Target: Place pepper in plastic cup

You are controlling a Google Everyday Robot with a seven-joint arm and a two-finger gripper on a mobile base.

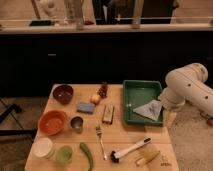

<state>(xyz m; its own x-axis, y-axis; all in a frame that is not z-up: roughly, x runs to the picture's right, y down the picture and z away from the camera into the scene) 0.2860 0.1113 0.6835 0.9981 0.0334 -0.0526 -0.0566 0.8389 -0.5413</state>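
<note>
Pincer (pixel 169 106) open and empty at the right edge of the bench (pixel 125 132).
Nearest the camera and well left of the pincer, the pepper (pixel 87 154) lies flat, just beside the plastic cup (pixel 64 154) but apart from it. The mark on the corner below the pincer is unreadable. The green tray (pixel 142 83) sits close beside the pincer.

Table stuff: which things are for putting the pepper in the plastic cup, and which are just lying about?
For the job: pepper, plastic cup, the robot's hand, raised beside the green tray's right edge.

Just lying about: green tray, fork, metal cup, orange bowl, dark red bowl, white container, blue sponge, brush.
</note>
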